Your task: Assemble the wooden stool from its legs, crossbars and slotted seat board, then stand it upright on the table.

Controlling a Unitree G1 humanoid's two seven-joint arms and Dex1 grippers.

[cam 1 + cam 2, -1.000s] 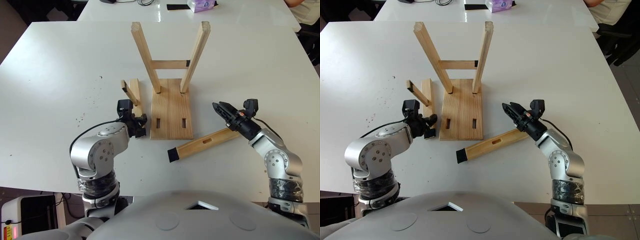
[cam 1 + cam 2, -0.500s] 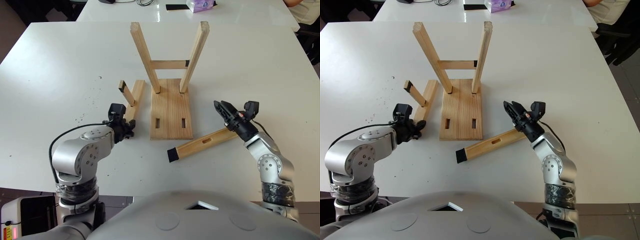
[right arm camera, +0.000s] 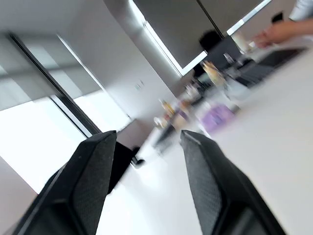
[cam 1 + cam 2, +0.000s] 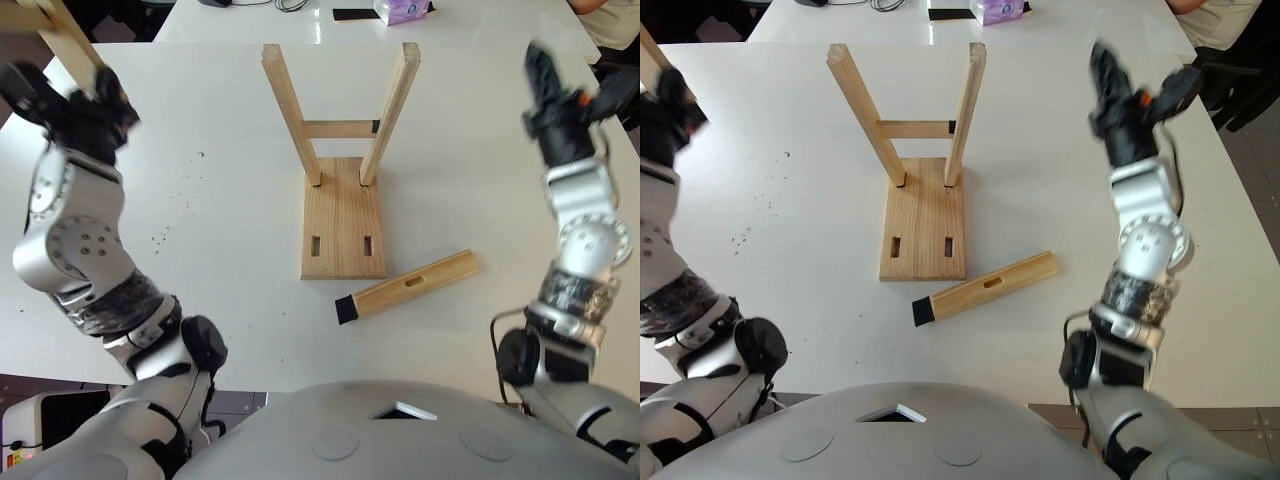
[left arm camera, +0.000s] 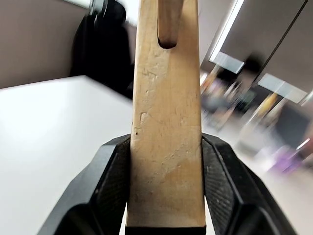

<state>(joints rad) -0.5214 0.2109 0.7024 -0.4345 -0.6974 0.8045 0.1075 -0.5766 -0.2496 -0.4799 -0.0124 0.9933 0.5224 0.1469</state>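
Left gripper [image 5: 165, 193] clamped a wooden leg [image 5: 166, 117], held up at far left. Right gripper [image 4: 1102, 62] was up at right, fingers apart, empty. Seat board [image 4: 343, 225] lay flat on table [image 4: 180, 150], leg pair [image 4: 292, 115] with crossbar [image 4: 340, 128] standing in it. Loose leg [image 4: 408, 286] lay just beside its near end.

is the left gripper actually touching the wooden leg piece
Touching. The left wrist view shows the left gripper with both fingers pressed flat against the sides of the wooden leg piece, no gap.
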